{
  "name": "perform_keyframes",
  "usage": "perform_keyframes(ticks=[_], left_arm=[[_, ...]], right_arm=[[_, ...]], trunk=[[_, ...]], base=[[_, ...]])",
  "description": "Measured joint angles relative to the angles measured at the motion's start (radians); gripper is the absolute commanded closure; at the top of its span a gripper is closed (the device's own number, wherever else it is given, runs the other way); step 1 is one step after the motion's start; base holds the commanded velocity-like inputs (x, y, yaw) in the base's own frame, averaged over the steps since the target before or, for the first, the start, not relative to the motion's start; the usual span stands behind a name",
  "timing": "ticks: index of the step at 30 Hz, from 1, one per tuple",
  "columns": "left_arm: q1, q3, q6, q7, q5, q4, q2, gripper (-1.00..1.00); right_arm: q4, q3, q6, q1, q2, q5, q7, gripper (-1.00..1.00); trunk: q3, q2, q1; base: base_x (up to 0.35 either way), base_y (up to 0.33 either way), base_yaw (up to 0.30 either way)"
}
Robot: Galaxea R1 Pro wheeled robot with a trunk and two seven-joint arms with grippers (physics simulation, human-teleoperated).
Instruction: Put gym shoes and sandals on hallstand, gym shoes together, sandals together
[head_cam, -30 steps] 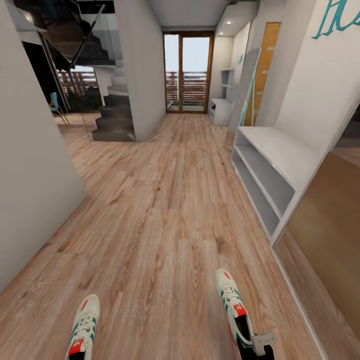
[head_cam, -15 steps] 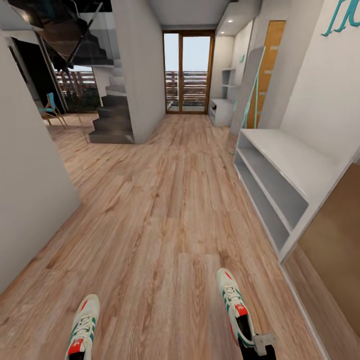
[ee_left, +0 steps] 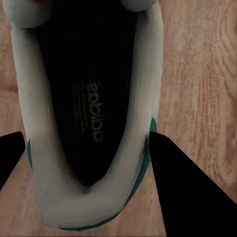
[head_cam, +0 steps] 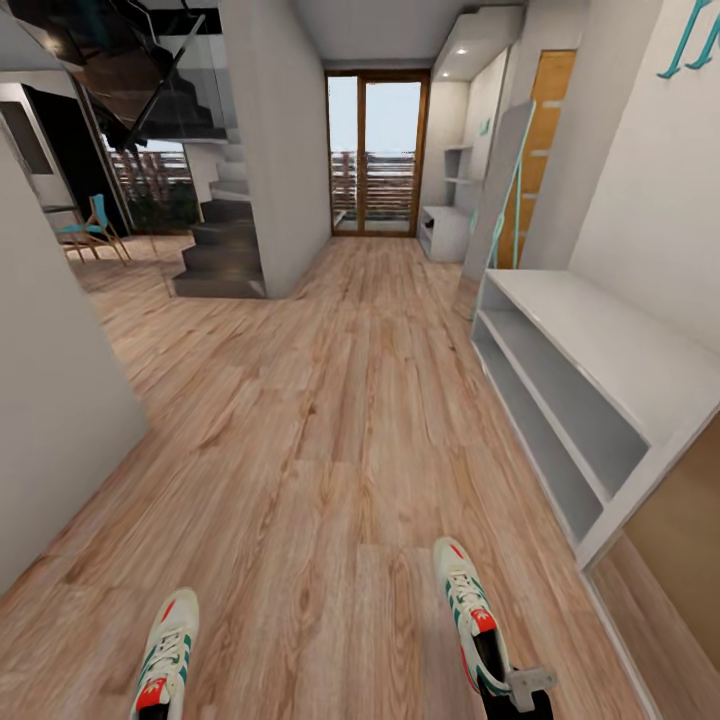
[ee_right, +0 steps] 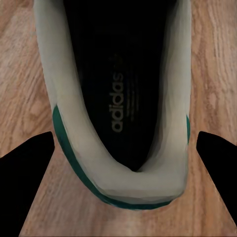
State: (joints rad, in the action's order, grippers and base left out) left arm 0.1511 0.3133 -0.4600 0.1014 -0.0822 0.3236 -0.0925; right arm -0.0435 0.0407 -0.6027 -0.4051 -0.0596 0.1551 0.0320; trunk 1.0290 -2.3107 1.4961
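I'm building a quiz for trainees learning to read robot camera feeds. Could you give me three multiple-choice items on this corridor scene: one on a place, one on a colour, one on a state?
1. Where does the shoe rack stand in the head view?
A. along the right wall
B. along the left wall
C. in front of the glass door

2. What colour are the stripes on the left sneaker?
A. blue
B. green
C. black

3. What lies on the shoe rack's shelves?
A. two sneakers
B. two sandals
C. nothing visible

Answers:
1. A, the pale unit runs along the right side of the corridor.
2. B, green bands cross its off-white side, as on the right sneaker.
3. C, the visible shelf surfaces are bare, and both sneakers are over the wood floor.
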Motion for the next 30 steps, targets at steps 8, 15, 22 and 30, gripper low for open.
perform_keyframes(ticks=[8,15,22,30], left_arm=[[0.0,0.0,-0.001,0.0,0.0,0.0,-0.001,1.0],[-0.001,-0.001,-0.032,0.001,-0.003,-0.001,-0.001,1.0],[-0.001,-0.004,-0.123,0.005,-0.016,-0.031,-0.003,1.0],[-0.001,-0.004,-0.122,0.043,-0.053,-0.032,-0.003,1.0]], right_arm=[[0.001,0.0,-0.001,0.001,0.0,0.0,-0.001,1.0],[0.001,0.005,-0.002,0.001,0.003,-0.01,-0.06,1.0],[0.001,0.001,0.0,0.001,0.012,-0.009,-0.202,1.0],[0.001,0.001,-0.001,0.001,0.012,-0.009,-0.202,1.0]], trunk=[[-0.012,0.0,0.0],[-0.023,0.0,0.0],[-0.034,0.0,0.0],[-0.046,0.0,0.0]], base=[[0.337,0.0,0.0],[0.337,0.0,-0.02],[0.337,0.0,-0.083],[0.337,0.0,-0.122]])
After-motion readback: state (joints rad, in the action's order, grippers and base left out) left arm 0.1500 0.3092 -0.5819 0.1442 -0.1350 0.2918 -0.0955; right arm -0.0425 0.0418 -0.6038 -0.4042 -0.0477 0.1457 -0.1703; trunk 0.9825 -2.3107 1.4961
